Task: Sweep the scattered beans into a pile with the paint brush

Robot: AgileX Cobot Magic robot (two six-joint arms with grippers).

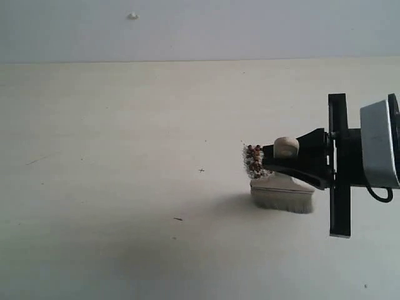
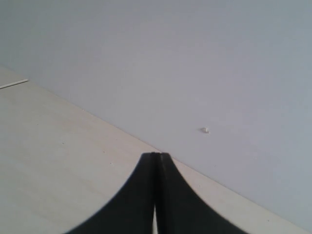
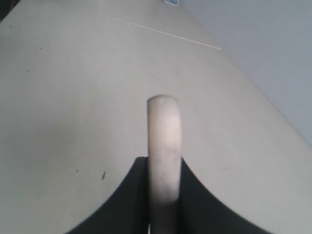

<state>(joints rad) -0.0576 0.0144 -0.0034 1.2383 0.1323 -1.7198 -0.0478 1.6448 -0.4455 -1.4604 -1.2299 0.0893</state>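
Observation:
The paint brush (image 1: pixel 282 190) stands with its whitish bristles down on the pale table at the right. Its cream handle (image 1: pixel 286 146) points up between the fingers of my right gripper (image 1: pixel 270 157), which is shut on it. In the right wrist view that handle (image 3: pixel 164 146) sticks out between the black fingers. A small clump of reddish-brown beans (image 1: pixel 253 160) with whitish crumbs lies just left of the brush, well below the height of the gripper's tip. My left gripper (image 2: pixel 156 155) is shut with nothing in it, seen only in the left wrist view, pointing toward the wall.
The pale table (image 1: pixel 125 187) runs back to a grey wall (image 1: pixel 200 28). A few tiny dark specks (image 1: pixel 178 219) lie on the table left of the brush. A small white nub (image 1: pixel 132 16) sits on the wall.

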